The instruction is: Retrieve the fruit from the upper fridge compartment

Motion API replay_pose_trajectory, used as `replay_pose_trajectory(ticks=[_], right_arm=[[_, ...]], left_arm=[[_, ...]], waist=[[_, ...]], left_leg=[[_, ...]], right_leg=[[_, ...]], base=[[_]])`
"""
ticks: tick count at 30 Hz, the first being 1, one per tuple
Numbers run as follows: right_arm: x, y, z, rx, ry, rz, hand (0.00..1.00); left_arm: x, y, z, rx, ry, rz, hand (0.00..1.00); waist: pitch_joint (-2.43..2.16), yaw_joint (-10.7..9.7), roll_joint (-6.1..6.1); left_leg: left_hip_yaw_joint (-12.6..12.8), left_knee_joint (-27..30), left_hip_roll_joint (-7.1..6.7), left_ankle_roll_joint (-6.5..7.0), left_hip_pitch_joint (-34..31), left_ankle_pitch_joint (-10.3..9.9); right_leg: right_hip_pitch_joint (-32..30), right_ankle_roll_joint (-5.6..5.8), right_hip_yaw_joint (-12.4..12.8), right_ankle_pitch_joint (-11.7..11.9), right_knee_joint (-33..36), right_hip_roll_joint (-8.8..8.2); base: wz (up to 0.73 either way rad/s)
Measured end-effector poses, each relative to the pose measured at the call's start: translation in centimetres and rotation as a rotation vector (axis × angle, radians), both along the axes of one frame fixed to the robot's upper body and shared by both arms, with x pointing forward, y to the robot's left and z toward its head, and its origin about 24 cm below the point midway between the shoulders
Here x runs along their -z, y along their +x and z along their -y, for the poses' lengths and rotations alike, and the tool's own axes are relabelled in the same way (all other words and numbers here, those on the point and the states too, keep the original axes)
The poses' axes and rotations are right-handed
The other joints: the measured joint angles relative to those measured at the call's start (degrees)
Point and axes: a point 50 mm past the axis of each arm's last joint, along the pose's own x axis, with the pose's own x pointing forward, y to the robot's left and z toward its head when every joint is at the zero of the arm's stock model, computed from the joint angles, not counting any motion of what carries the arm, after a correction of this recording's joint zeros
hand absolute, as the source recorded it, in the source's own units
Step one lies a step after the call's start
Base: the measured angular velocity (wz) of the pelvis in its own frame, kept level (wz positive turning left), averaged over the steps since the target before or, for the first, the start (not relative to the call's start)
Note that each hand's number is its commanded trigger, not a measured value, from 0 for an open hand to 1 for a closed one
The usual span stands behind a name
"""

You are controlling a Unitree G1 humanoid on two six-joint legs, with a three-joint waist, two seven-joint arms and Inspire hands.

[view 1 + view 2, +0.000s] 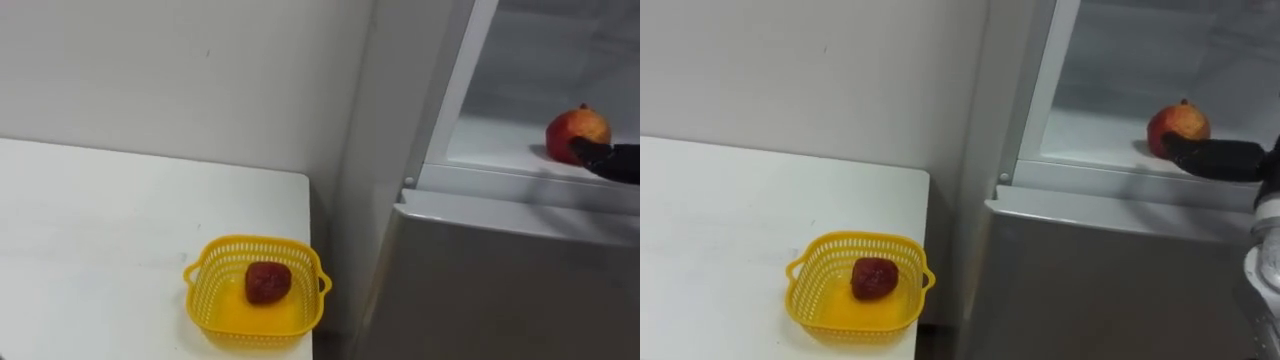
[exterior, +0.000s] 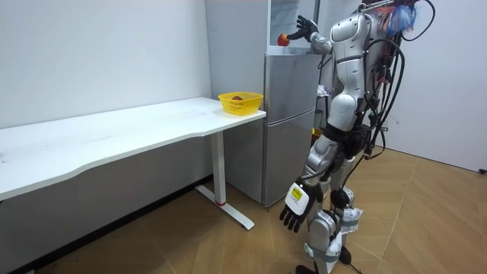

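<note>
A humanoid robot stands in front of a tall grey fridge [image 1: 500, 290] whose upper compartment is open. Its right robot hand [image 1: 612, 160] reaches in from the right, the dark fingers [image 1: 1215, 158] stretched out and touching the lower side of a round red-and-yellow fruit with a small crown [image 1: 578, 128]. The hand is spread, not closed round the fruit, which sits on the white upper fridge shelf [image 1: 500, 150] near the front edge.

The step in hand looks to be the grasp. Next, the fingers would need to wrap the fruit firmly — it is round and could roll back — and lift it out.

To the left, on the corner of a white table [image 1: 100, 230], a yellow plastic lattice basket [image 1: 255, 243] holds one dark red fruit [image 1: 268, 282] — a likely drop-off.

The left robot hand [image 2: 295, 207] hangs relaxed by the leg.

No brand, label or writing can be read anywhere.
</note>
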Motion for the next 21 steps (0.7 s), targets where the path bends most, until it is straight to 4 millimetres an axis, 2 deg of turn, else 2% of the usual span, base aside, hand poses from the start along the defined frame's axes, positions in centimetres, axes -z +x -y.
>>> replay_pose_trajectory(ticks=[6, 14, 18, 21], right_arm=[[-1.7, 0.7, -0.4, -0.042, -0.043, -0.004, 0.00], [-2.3, 0.9, -0.6, -0.075, -0.049, -0.015, 0.00], [-1.6, 1.0, 0.4, -0.055, -0.028, -0.056, 0.00], [0.1, 1.1, 1.9, -0.031, -0.026, -0.163, 0.00]], left_arm=[[0.0, -0.5, 0.0, 0.000, 0.005, -0.032, 0.00], [0.0, -0.8, -0.1, -0.005, -0.001, -0.051, 0.00], [-0.1, -0.6, -0.2, -0.002, 0.000, -0.043, 0.00], [-0.1, -0.4, -0.3, 0.002, 0.002, -0.035, 0.00]], waist=[[-0.02, 0.0, -0.03], [-0.02, 0.1, -0.15], [-0.05, 0.2, -0.54], [-0.12, 0.1, -0.82]], left_leg=[[0.0, 0.1, 0.00, -0.02, -0.1, 0.0], [-0.1, 0.0, -0.01, -0.02, 0.1, 0.0], [-0.4, 0.1, -0.01, -0.03, -0.3, 0.0], [-1.1, 0.5, -0.11, -0.02, -0.6, 0.0]], right_leg=[[0.1, 0.00, -0.1, 0.0, 0.0, 0.01], [0.3, 0.00, -0.1, 0.0, 0.0, 0.00], [0.2, 0.00, -0.3, 0.0, 0.0, -0.02], [0.2, 0.00, -1.4, 0.0, 0.1, -0.23]], base=[[0.02], [0.00], [0.03], [0.12]])
